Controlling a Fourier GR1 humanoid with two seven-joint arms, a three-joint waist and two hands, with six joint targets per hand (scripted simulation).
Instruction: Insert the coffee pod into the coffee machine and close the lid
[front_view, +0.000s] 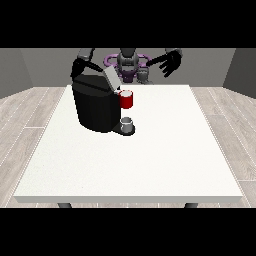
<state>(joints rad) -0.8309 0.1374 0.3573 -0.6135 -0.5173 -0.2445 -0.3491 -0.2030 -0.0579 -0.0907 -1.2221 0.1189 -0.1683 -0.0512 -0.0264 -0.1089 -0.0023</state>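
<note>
Standing open on the coffee machine (97, 106), the lid (112, 78) lies just beside the hand at the view's left (80, 66) — its fingers unreadable. The hand at the view's right (170, 62) hangs spread open — well apart.

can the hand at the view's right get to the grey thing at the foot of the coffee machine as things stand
Probably yes. The hand at the view's right is raised with fingers spread, holding nothing, and the table between it and the grey thing at the coffee machine is bare; only the red thing at the machine overhangs it.
</note>
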